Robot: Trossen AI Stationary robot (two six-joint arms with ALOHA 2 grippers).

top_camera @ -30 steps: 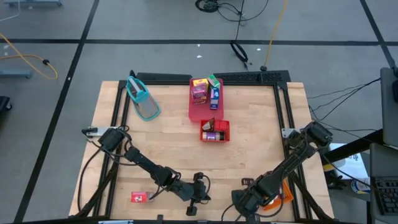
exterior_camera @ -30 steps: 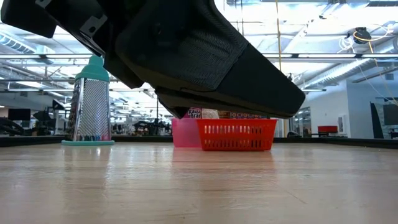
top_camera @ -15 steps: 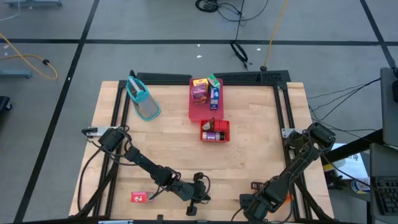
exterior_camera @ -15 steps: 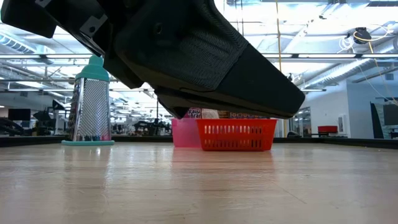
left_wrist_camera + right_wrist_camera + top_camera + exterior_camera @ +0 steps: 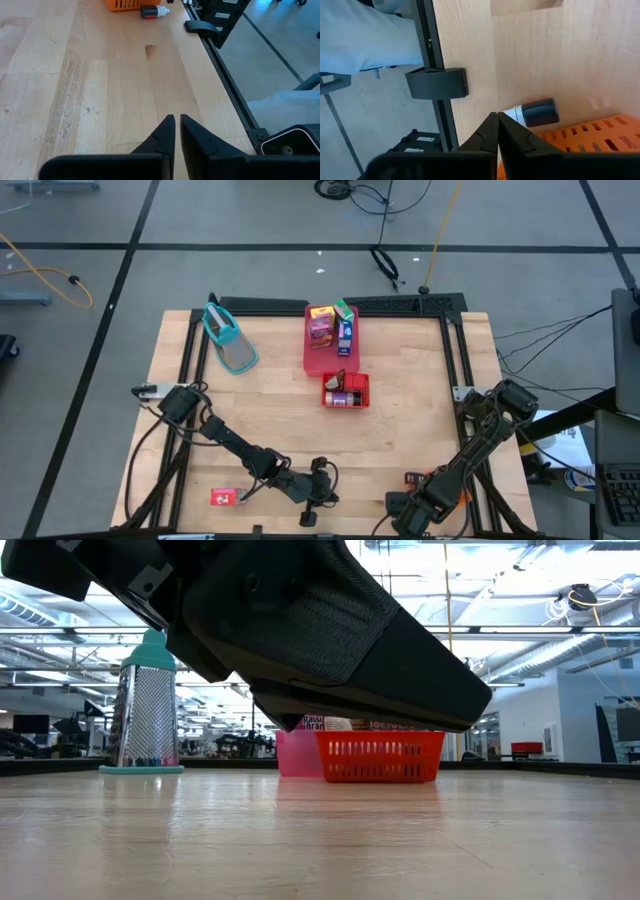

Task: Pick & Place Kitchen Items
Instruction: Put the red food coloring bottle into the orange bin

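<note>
Two ribbed plastic baskets, steel grater on wood tbl.

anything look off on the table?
Yes: a small white-capped bottle lies on its side on the wood beside the orange bin, not in it. A red carton sits alone near the table's front edge.

Table top pale wood planks, slightly glossy, visible grain, a few scuffs and one small knot. Table frame dark metal, matt. Grater perforated shiny metal with teal plastic top and base. Red basket slotted plastic, slightly glossy; pink tray smooth plastic. Cartons printed card (gloss unclear). Orange bin slotted plastic. Small bottle smooth plastic, white cap. Gripper fingers matt black plastic.
</note>
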